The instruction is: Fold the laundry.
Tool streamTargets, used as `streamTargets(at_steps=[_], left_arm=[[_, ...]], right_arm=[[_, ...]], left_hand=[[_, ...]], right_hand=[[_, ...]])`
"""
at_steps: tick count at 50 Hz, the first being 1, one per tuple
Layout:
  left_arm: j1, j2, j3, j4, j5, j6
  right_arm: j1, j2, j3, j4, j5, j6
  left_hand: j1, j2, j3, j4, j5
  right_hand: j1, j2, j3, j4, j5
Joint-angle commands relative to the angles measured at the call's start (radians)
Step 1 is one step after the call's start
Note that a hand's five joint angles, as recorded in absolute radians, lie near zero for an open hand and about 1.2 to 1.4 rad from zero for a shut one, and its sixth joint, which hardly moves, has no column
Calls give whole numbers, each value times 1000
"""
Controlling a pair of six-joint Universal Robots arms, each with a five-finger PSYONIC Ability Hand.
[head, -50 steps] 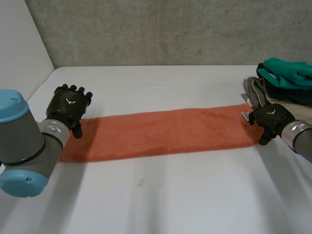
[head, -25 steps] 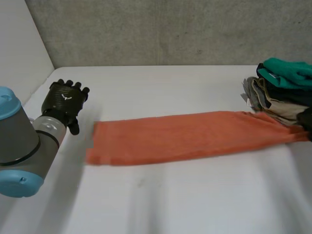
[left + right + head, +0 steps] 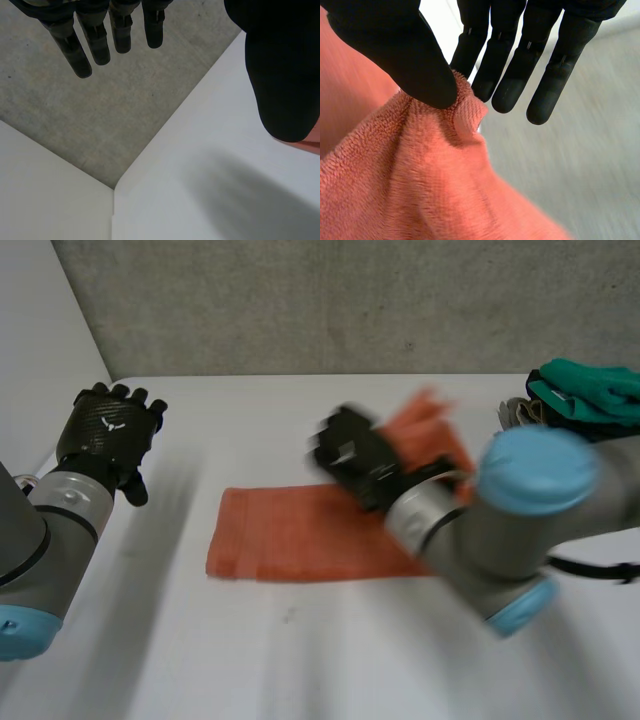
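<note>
Towel: orange towel (image 3: pixel 300 535) mostly flat at the centre of the white table (image 3: pixel 300 660), one end raised at 2 o'clock, apparently to be laid over the rest as a fold.
Right hand: right hand (image 3: pixel 355 455) above the towel's middle, thumb and fingers (image 3: pixel 485 75) clamped on the raised terry edge (a small pinch, not a fistful).
Left hand: left hand (image 3: pixel 105 435) at 9 o'clock, clear of the cloth, likely leaving room; fingers (image 3: pixel 95 40) straight, slightly apart, holding nothing.
Pile: clothes pile (image 3: pixel 585 390) at 2 o'clock, folded.

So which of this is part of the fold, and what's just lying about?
In the job: towel; right hand, pinching the towel's end; left hand, open, off the towel.
Lying about: clothes pile at the far right of the table.
</note>
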State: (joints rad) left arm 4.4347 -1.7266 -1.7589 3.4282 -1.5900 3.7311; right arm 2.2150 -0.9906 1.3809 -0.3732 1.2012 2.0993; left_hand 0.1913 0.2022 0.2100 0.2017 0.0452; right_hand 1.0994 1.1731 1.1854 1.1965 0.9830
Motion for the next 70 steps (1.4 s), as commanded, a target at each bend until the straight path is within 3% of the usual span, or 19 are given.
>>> streamTargets(at_steps=[1, 6, 8, 9, 10, 17, 21, 25, 29, 35, 39, 40, 49, 53, 58, 62, 64, 66, 70], left_arm=[[6, -1, -30, 0, 1, -2], [6, -2, -42, 2, 1, -3], [6, -2, -44, 0, 1, -3], [6, -2, -42, 2, 1, -3], [6, -2, -42, 5, 2, -5], [-18, -2, -15, 8, 2, -5], [-79, -14, 19, 9, 2, -11], [-152, -56, 61, 13, 1, -26], [-236, -145, 119, 14, -7, -31], [-279, -200, 159, 11, -13, -31], [-281, -199, 159, 11, -13, -33], [-278, -197, 154, 11, -13, -33], [-261, -139, 124, 2, -15, -33], [-235, -91, 98, 3, -13, -34], [-206, -56, 67, 5, -13, -36], [-198, -51, 42, 3, -15, -37], [-198, -51, 33, 3, -13, -40], [-199, -53, 24, 3, -13, -51], [-204, -53, 32, 8, -13, -85]], right_arm=[[190, 263, -144, -44, -100, -68], [226, 309, -166, -44, -88, -67], [226, 300, -161, -44, -75, -62], [224, 288, -151, -35, -60, -47], [221, 279, -141, -35, -46, -33], [88, 69, 7, -15, 128, 328], [-13, -40, 73, 57, 156, 558], [-64, -51, 105, 160, 159, 654], [-100, -43, 135, 218, 169, 633], [-182, 6, 171, 237, 204, 561], [-238, 15, 193, 231, 245, 487], [-261, 9, 202, 215, 261, 447], [-244, -71, 199, 25, 331, 168], [-83, -77, 158, 2, 313, 59], [138, 32, 116, -15, 152, -50], [198, 82, 141, -9, 45, -104], [198, 92, 148, -10, 35, -102], [195, 84, 165, -16, 31, -88], [169, 32, 185, -21, 35, 22]], left_hand=[[-17, -28, -36, -27, -45], [-17, -28, -36, -27, -45], [-17, -28, -36, -27, -45], [-17, -28, -36, -27, -45], [-17, -28, -36, -27, -45], [-17, -28, -36, -27, -45], [-17, -28, -36, -27, -45], [-17, -28, -36, -27, -45], [-17, -28, -36, -27, -45], [-17, -28, -36, -27, -45], [-17, -28, -36, -27, -45], [-17, -28, -36, -27, -45], [-17, -28, -36, -27, -45], [-17, -28, -36, -27, -45], [-17, -28, -36, -27, -45], [-17, -28, -36, -27, -45], [-17, -28, -36, -27, -45], [-17, -28, -36, -27, -45], [-17, -28, -36, -27, -45]], right_hand=[[297, 223, 211, 200, 239], [297, 223, 211, 200, 239], [-192, -266, -278, -289, -250], [-870, -943, -956, -967, -928], [-925, -999, -1011, -1022, -983], [-925, -999, -1011, -1022, -983], [-925, -999, -1011, -1022, -983], [-925, -999, -1011, -1022, -983], [-925, -999, -1011, -1022, -983], [-925, -999, -1011, -1022, -983], [-162, -236, -248, -259, -220], [292, 219, 206, 195, 234], [297, 223, 211, 200, 239], [297, 223, 211, 200, 239], [297, 223, 211, 200, 239], [297, 223, 211, 200, 239], [-154, -228, -240, -251, -212], [-925, -999, -1011, -1022, -983], [-925, -999, -1011, -1022, -983]])
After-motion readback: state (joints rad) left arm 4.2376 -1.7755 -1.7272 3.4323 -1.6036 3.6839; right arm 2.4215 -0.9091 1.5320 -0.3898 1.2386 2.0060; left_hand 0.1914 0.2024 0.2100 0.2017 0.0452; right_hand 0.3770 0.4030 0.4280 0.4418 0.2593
